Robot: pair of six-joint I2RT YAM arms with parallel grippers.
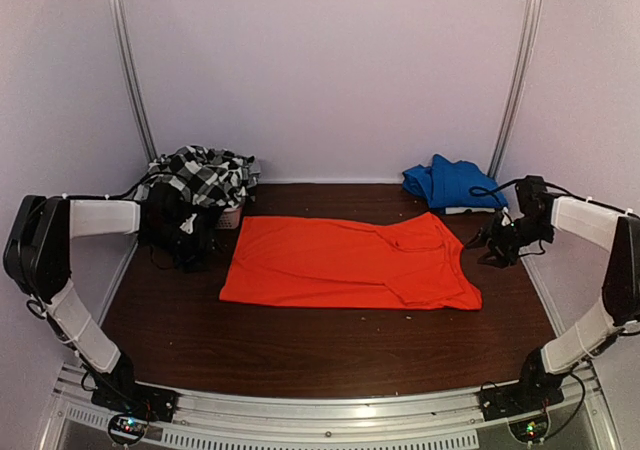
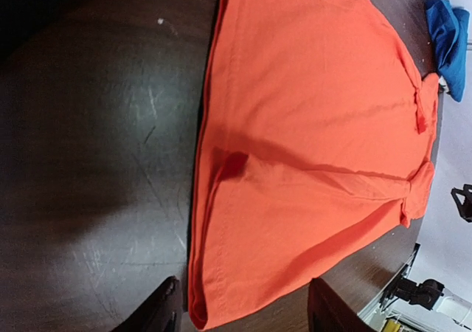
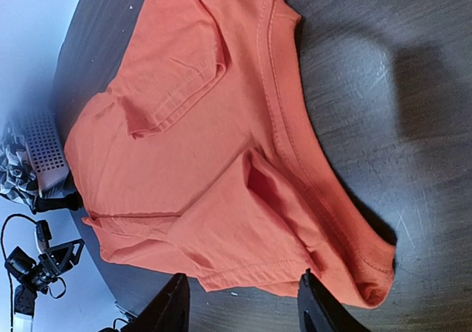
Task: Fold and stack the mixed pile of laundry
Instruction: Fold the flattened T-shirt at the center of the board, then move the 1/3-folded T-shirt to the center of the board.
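The orange shirt [image 1: 345, 262] lies spread flat mid-bench [image 1: 300, 345], sleeves tucked in. It looks light and limp and will likely sag, so the hem corners or the firmer collar seam are the best holds. The left gripper [image 2: 243, 302] hangs part open and empty over the shirt's hem corner. The right gripper [image 3: 240, 295] does likewise over its collar end. There is open room nearer than the shirt. The checked garment [image 1: 200, 175] and blue cloth [image 1: 450, 183] crowd beyond it.

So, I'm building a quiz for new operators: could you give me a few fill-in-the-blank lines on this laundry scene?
1. The shirt spread flat on the table is ____.
2. The checked garment is heaped at the table's far ____ corner.
3. The cloth at the far right corner is ____.
4. The left gripper and right gripper hold nothing; both are ____.
Missing words: orange; left; blue; open.
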